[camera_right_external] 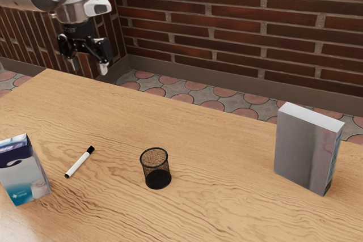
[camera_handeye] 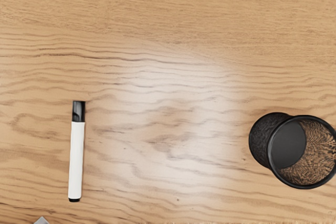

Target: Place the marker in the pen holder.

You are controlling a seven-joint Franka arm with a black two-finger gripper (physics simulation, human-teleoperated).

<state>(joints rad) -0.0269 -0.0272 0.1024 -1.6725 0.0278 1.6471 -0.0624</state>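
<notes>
The hand point(camera_right_external: 88, 68) is wide, its two fingers spread apart, up above the far edge of the worktop point(camera_right_external: 119, 103) at the exterior view's upper left, well apart from the marker point(camera_right_external: 79, 161). The marker lies flat on the worktop between the carton point(camera_right_external: 25, 174) and the holder point(camera_right_external: 155, 168), touching neither; its body is white, with a black cap point(camera_right_external: 90, 149) at one end and a small black tip at the other. The cap points away from the exterior camera, and the tip end is the one nearer the carton. The holder, a round black mesh cup, stands upright with its mouth up. The carton, white with dark and teal parts, stands at the exterior view's left, and a grey box point(camera_right_external: 303, 150) stands upright at its right. Behind the worktop are a tiled floor point(camera_right_external: 195, 90) and a brick wall point(camera_right_external: 238, 18).
</notes>
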